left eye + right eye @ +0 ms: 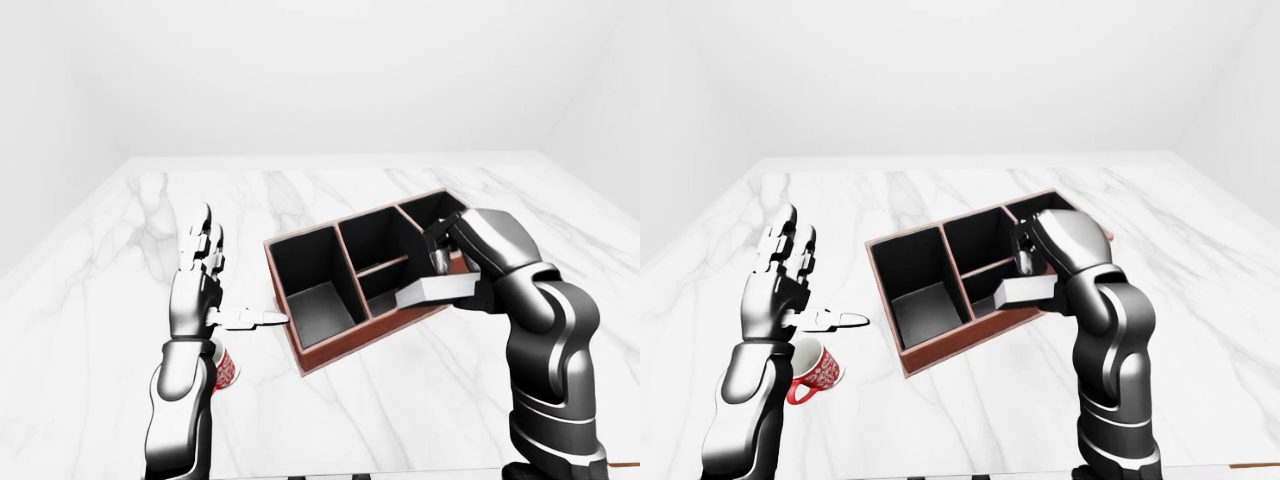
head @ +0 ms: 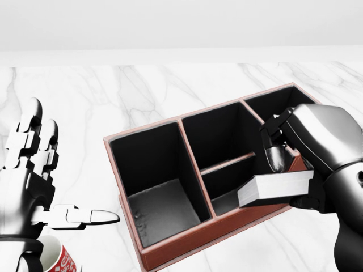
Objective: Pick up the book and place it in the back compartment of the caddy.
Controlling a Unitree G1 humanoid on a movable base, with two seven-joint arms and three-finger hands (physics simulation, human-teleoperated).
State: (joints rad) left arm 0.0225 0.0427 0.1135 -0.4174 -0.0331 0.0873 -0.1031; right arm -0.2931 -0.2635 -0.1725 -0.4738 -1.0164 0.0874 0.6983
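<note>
Place: sim render, looking like a bare test room w/ no home or shop fittings showing.
Walls: plain white, blank, closing in all round.
Surface: white marble tabletop (image 1: 400,400) filling the views, w/ grey veining running across it.

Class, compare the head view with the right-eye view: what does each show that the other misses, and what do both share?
Only the head view shows the grey floors inside the caddy compartments up close. Only the right-eye view shows nearly the whole red mug and more of both arms. Both show the right hand shut on the book over the caddy, and the left hand open.
</note>
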